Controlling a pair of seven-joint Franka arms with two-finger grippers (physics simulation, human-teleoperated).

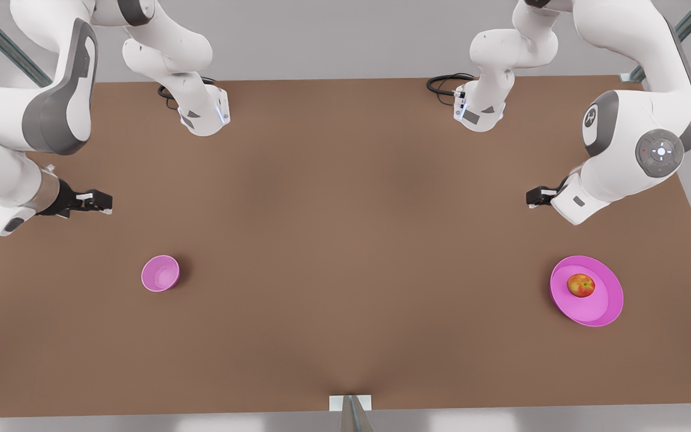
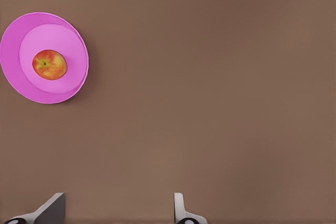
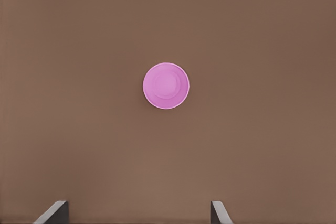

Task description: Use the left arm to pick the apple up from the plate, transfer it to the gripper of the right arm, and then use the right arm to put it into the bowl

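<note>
**Left gripper** (image 1: 536,196): slim black two-finger type, on the arm at the front view's right. Jaws wide apart, holding nothing; both fingertips (image 2: 52,208) frame bare table in the left wrist view. Held raised above the surface, likely a ready pose giving its camera sight of the pick target.

**Apple** (image 1: 581,285): red with yellow-orange patches, upright, stem dimple facing up. Rests on the flat floor of the plate, off-centre toward one rim. Lies ahead of and off to one side of the left jaws, well apart from them, untouched.

**Plate** (image 1: 606,306): wide, shallow, magenta-pink; on the brown table (image 1: 345,240).

**Right gripper** (image 1: 90,201): black linkage claw behind a silvery collar, on the arm at the front view's left. Jaws spread wide, empty. Waits aloft, presumably until the handover.

**Bowl** (image 1: 160,273): small, deep, magenta-pink, empty. Sits ahead of the right jaws, roughly on their centre line, well apart; convenient for the final drop.

**Status**: pick-up not yet begun, by appearance.
</note>
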